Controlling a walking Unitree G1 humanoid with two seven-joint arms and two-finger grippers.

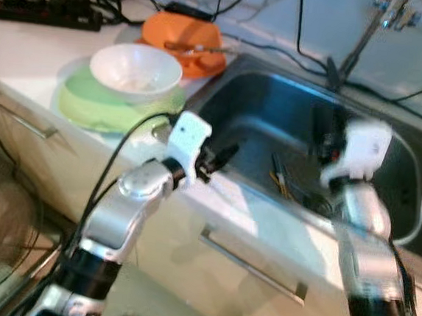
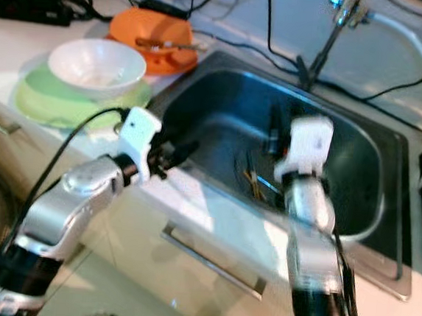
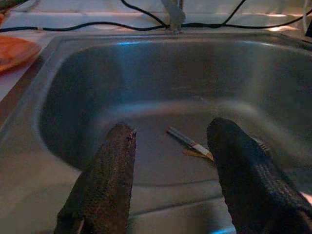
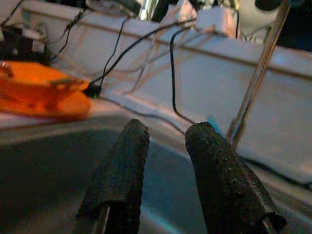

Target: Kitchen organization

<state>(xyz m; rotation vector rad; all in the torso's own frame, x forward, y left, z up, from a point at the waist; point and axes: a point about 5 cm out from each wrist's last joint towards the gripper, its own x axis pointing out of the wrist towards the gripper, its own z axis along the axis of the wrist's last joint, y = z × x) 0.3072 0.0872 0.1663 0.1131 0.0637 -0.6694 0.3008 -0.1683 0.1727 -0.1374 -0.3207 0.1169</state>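
Note:
A steel sink (image 1: pixel 411 157) is set into the white counter. On its bottom lie a few utensils (image 1: pixel 279 177), seen in the left wrist view as a knife-like piece (image 3: pixel 189 142) and a fork (image 3: pixel 261 144). My left gripper (image 1: pixel 222 156) hovers at the sink's near left rim, pointing into the basin, open and holding nothing (image 3: pixel 170 131). My right gripper (image 1: pixel 322 131) hangs over the middle of the basin, aimed at the back wall, open with nothing between its fingers (image 4: pixel 168 129).
Left of the sink a white bowl (image 1: pixel 136 70) rests on a green plate (image 1: pixel 90 107). Behind them an orange bowl (image 1: pixel 183 41) carries a utensil across it. The faucet (image 1: pixel 376 28) and cables run along the back; a power strip (image 1: pixel 46 14) lies far left. A drawer handle (image 1: pixel 252 263) is below.

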